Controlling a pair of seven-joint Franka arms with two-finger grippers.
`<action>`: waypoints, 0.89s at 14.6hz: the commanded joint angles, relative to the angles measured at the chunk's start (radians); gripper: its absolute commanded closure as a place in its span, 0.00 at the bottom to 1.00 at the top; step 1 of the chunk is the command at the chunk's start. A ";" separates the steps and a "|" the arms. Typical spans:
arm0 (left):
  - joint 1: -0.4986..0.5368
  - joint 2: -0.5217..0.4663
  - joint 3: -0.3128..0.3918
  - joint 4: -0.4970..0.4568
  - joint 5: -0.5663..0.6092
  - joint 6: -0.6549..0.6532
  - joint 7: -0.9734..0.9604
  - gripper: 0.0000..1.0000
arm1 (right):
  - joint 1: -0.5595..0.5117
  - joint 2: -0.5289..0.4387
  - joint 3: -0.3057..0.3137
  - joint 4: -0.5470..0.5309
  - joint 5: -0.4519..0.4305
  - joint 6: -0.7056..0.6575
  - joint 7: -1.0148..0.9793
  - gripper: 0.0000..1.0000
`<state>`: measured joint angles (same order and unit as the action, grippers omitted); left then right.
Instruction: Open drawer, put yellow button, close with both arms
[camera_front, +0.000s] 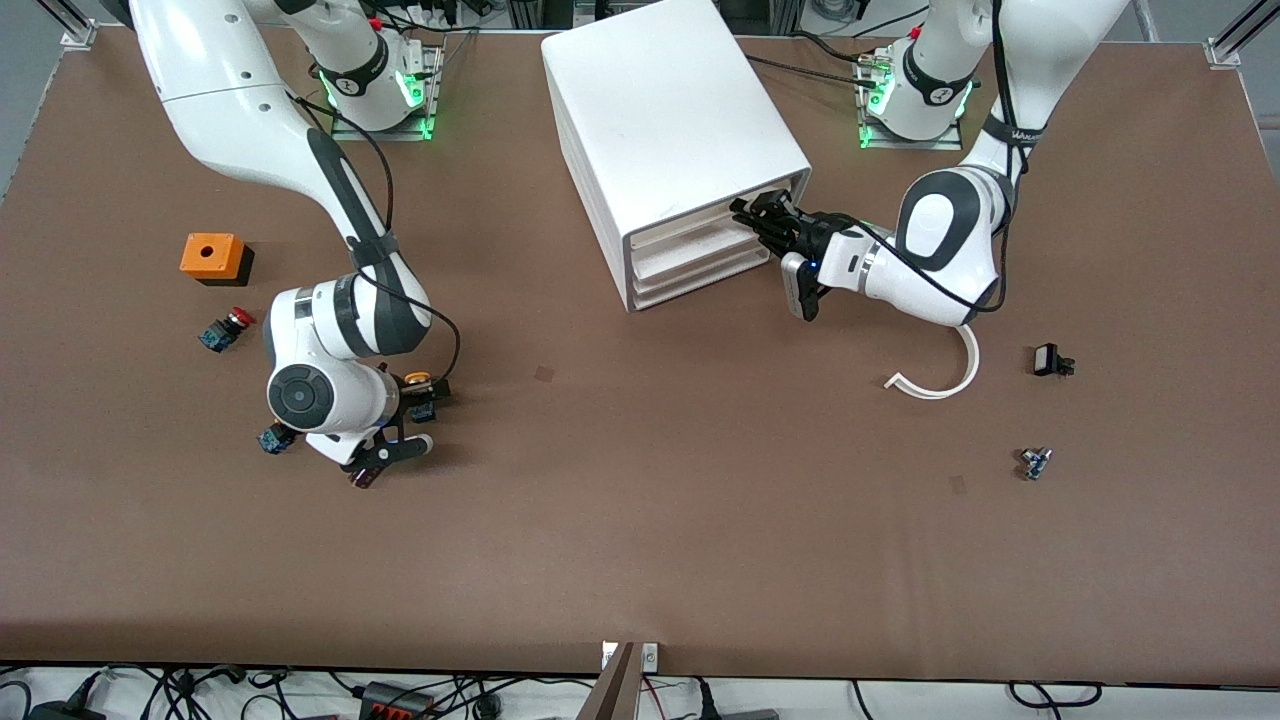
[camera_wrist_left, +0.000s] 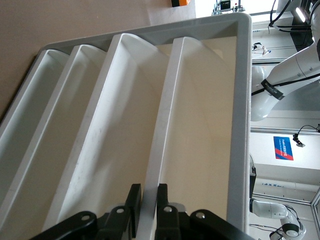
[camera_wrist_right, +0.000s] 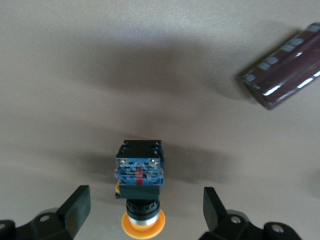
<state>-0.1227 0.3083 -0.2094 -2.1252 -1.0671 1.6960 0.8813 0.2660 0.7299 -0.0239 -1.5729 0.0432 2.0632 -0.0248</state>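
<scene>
While the right hand hangs spread over the yellow button near the right arm's edge of the surface, bumping could roll it; left hand, pinching the top drawer lip, may slip. Mid-surface room: ample.

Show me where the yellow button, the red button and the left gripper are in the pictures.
yellow button (camera_wrist_right: 143, 223): right wrist view, on its orange-yellow cap.
red button (camera_front: 237, 318): front view, on its red cap.
left gripper (camera_wrist_left: 145, 200): left wrist view, midway between the fingertips at the drawer front.
</scene>
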 joint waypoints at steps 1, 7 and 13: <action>0.005 0.020 -0.004 0.034 -0.017 -0.013 0.008 0.91 | 0.013 0.019 -0.001 0.013 0.020 0.006 0.008 0.00; 0.025 0.119 0.010 0.188 0.007 -0.015 0.007 0.91 | 0.010 0.020 -0.004 -0.018 0.015 0.000 0.006 0.11; 0.081 0.208 0.012 0.332 0.137 -0.015 -0.005 0.91 | 0.009 0.016 -0.004 -0.004 0.018 0.000 0.008 0.68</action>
<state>-0.0630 0.4542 -0.1960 -1.8788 -0.9755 1.6919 0.8966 0.2749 0.7541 -0.0271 -1.5832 0.0488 2.0654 -0.0246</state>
